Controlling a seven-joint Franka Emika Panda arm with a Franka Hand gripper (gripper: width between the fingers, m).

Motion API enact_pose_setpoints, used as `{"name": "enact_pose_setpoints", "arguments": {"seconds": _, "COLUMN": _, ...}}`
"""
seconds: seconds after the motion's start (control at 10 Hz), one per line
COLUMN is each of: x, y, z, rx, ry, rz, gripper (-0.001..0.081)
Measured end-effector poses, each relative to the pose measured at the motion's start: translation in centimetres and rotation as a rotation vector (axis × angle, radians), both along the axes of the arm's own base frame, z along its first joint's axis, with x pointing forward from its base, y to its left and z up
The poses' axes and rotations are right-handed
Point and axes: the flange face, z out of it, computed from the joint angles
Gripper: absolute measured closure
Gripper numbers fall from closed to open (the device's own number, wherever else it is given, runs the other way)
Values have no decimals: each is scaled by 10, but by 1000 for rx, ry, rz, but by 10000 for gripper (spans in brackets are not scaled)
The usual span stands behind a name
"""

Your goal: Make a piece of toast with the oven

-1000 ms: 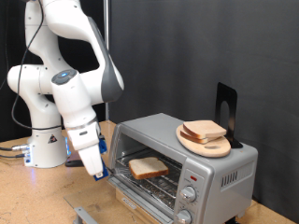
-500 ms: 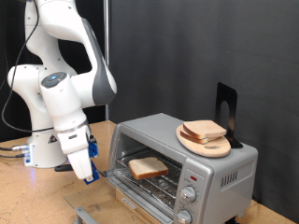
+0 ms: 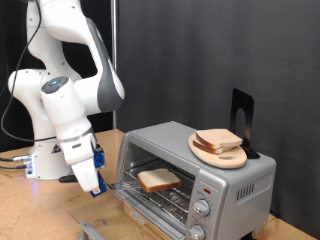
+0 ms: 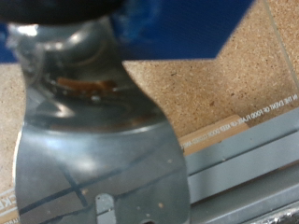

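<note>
- One slice of bread, the piece of toast [image 3: 158,180], lies flat on the wire rack [image 3: 170,203] inside the oven [image 3: 195,175], pale in the middle with a tan crust around the edge.
- The oven is a silver-grey box standing on the counter [image 3: 40,210], a wood-grain particle board surface; its front is open, with the door [image 3: 95,231] folded down towards the exterior view's bottom left.
- Two round knobs [image 3: 200,219] sit one above the other on the oven's front panel, with a small red light [image 3: 203,190] above them.
- On the oven's roof rests a round wooden plate [image 3: 220,152] carrying other bread slices [image 3: 217,140], stacked and overlapping; a dark upright stand [image 3: 242,118] is behind the plate.
- The white arm [image 3: 65,90] bends down at the exterior view's left, and its claw [image 3: 98,188] hangs low just beside the oven's open mouth, apart from the toast.
- A metal spatula with a black handle is held between the claw's fingers.
- In the wrist view a blurred, shiny metal surface [image 4: 93,159] fills most of the picture, with blue parts along one edge and the speckled counter [image 4: 224,93] beyond it.
</note>
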Motion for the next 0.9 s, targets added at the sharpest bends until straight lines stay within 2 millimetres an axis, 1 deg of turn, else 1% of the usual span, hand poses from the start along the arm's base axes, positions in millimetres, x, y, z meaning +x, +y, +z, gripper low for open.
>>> {"name": "enact_pose_setpoints", "arguments": {"seconds": 0.5, "x": 2, "y": 16, "z": 0, "rx": 22, "ry": -9, "rz": -8, "gripper": 408}}
{"name": "enact_pose_setpoints", "arguments": {"seconds": 0.9, "x": 4, "y": 31, "z": 2, "rx": 39, "ry": -17, "rz": -8, "gripper": 411}}
